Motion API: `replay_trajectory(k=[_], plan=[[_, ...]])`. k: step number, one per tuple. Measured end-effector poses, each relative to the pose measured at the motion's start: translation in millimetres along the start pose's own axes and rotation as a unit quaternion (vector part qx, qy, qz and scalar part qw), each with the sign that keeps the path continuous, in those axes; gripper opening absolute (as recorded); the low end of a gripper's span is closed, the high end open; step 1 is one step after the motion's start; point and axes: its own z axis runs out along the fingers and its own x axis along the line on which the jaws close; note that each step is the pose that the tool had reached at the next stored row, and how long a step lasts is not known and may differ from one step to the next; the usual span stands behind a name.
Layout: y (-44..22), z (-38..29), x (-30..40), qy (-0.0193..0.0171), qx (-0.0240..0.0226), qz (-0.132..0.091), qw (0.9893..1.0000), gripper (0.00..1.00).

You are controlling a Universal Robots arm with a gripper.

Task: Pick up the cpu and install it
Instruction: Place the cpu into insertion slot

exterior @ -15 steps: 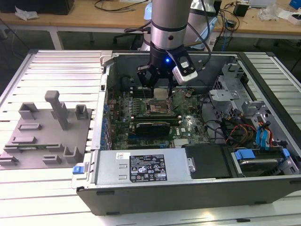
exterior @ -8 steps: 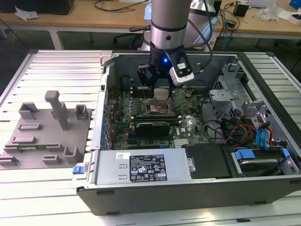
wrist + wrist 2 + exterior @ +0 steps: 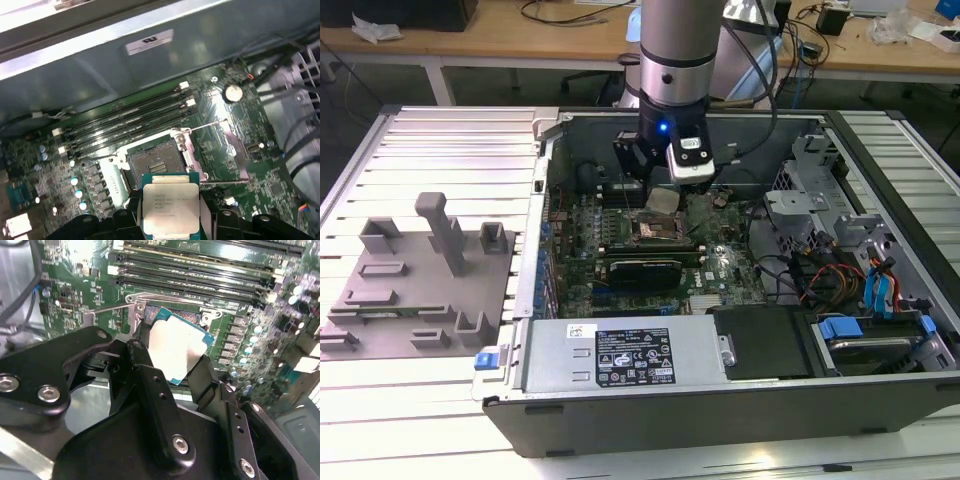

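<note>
The cpu [image 3: 662,200] is a small square chip with a pale metal top and a green-blue edge, held inside the open computer case. My gripper [image 3: 660,192] is shut on it, with black fingers [image 3: 142,360] pressing its two opposite sides. In both wrist views the cpu [image 3: 175,347] [image 3: 169,207] hangs a little above the motherboard, close to the dark socket [image 3: 154,162]. The socket lies open, its metal frame and lever rod [image 3: 215,122] swung aside. In the exterior view the socket [image 3: 660,230] sits just below the gripper.
Memory slots [image 3: 130,125] run beside the socket. A power supply [image 3: 625,355] fills the case's near side, and drive cages with cables [image 3: 840,260] stand at the exterior view's right. A grey fixture tray [image 3: 420,280] rests outside the case at the exterior view's left.
</note>
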Motion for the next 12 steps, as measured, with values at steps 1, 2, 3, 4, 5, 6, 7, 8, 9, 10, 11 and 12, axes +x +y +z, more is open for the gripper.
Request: replay_trajectory(k=[1, 2, 3, 4, 5, 6, 7, 8, 9, 10, 11, 12], plan=[[0.0, 0.1, 0.0, -0.0007, 0.0002, 0.011, 0.9999, 0.55], [0.0, 0.1, 0.0, -0.0012, 0.0004, 0.019, 0.9998, 0.55], [0.0, 0.2, 0.0, -0.0017, 0.0006, 0.027, 0.9996, 0.55], [0.0, 0.2, 0.0, -0.0025, 0.0009, 0.039, 0.9992, 0.55], [0.0, 0.2, 0.0, -0.0031, 0.0011, 0.048, 0.9988, 0.55], [0.0, 0.3, 0.0, -0.0039, 0.0014, 0.061, 0.9981, 0.55], [0.0, 0.4, 0.0, -0.0049, 0.0018, 0.076, 0.9971, 0.55], [0.0, 0.5, 0.0, -0.0056, 0.002, 0.088, 0.9961, 0.55], [0.0, 0.5, 0.0, -0.0062, 0.0022, 0.096, 0.9953, 0.55], [0.0, 0.5, 0.0, -0.0068, 0.0024, 0.106, 0.9943, 0.55], [0.0, 0.6, 0.0, -0.0074, 0.0027, 0.116, 0.9933, 0.55], [0.0, 0.6, 0.0, -0.0081, 0.0029, 0.127, 0.9919, 0.55]])
